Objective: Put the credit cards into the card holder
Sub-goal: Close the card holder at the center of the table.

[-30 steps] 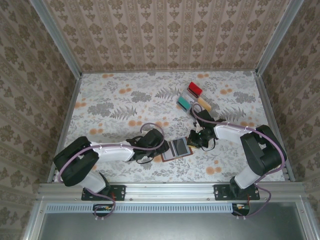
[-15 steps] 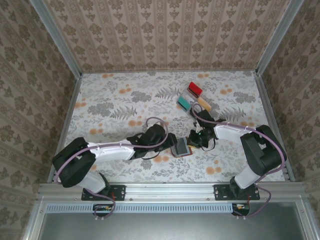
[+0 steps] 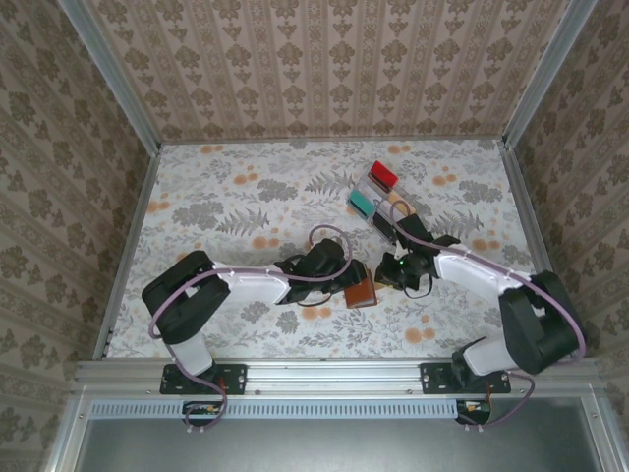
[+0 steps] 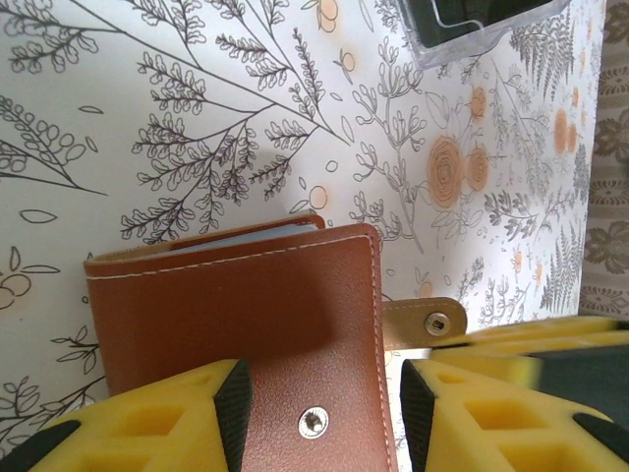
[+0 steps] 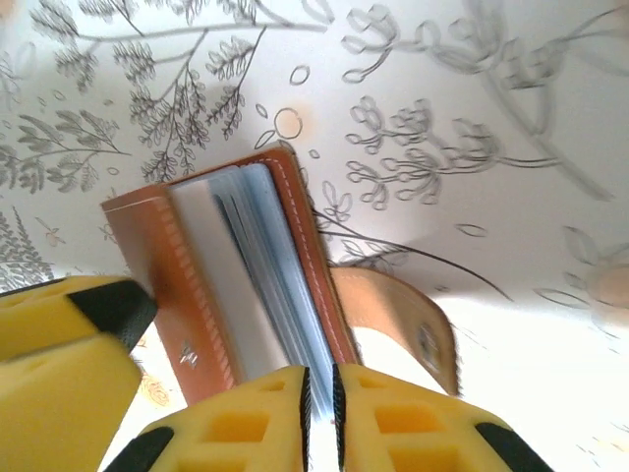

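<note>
Your left gripper [image 4: 319, 388] is half released, its pads straddling the brown cover of the wallet [image 4: 236, 305]. The wallet lies folded on the table [image 3: 246, 197] between both arms. Clear plastic leaves sit inside it, edges fanned toward your right gripper [image 5: 319, 398]. That gripper is nearly clenched, and I cannot tell whether it pinches a leaf. The right arm is nearer the wallet's mouth.

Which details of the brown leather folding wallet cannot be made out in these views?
Top view: the brown leather folding wallet is too small to show contents.
Left wrist: its closed cover hides the pockets.
Right wrist: blurred leaves; the frame edge cuts off whether the right gripper pinches one.
</note>
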Robot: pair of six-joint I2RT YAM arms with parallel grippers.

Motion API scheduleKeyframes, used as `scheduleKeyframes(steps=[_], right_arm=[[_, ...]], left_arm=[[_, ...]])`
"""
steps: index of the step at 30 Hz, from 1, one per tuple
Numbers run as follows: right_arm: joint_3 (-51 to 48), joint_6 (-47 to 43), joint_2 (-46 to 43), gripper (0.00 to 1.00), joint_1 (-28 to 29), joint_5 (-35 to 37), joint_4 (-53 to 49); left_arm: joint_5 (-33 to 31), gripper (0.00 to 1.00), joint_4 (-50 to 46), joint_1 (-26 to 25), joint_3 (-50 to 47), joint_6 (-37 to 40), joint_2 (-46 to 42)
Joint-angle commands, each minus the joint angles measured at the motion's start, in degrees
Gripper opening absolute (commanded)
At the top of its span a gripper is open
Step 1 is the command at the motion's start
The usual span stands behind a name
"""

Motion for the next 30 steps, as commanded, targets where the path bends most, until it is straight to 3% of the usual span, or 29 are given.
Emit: scheduleKeyframes(steps=[1, 5, 8, 17, 20, 25, 27, 30], right_arm=[[1.79, -0.27, -5.05, 0.18, -0.94, 5.22, -6.73], [1.49, -1.8, -6.76, 0.12, -0.92, -3.74, -1.41], [1.65, -0.55, -4.11, 0.07, -0.82, -8.71, 1.61], [1.39, -0.69, 5.29, 0.03, -0.01, -11.58, 5.56], [1.4, -1.49, 8.69, 0.02, 0.07, -8.69, 3.86], [-1.31, -1.61, 11.29, 0.01, 0.1, -2.21, 1.66], [-3.01, -0.97, 11.94, 0.0, 0.12, -2.84, 2.87], [-5.37, 1.3, 11.39, 0.01, 0.91, -4.24, 5.7]], left_arm=[[1.2, 0.48, 0.2, -0.29, 1.16, -0.06, 1.56], [1.49, 0.46, -0.1, -0.42, 2.23, 0.04, 2.76], [2.0, 0.39, 1.01, -0.42, 2.22, -0.76, 3.95], [0.52, 0.32, 1.13, -0.46, 0.42, -1.86, 2.76], [0.02, 0.32, 1.48, -0.49, -0.07, -1.5, 1.67], [-1.21, 0.42, 0.27, -0.56, -0.35, 1.11, -2.09], [-2.41, 0.52, -3.21, -0.58, 0.06, 3.16, -4.45], [-4.73, 0.55, -10.11, -0.4, 0.05, 4.63, -7.1]])
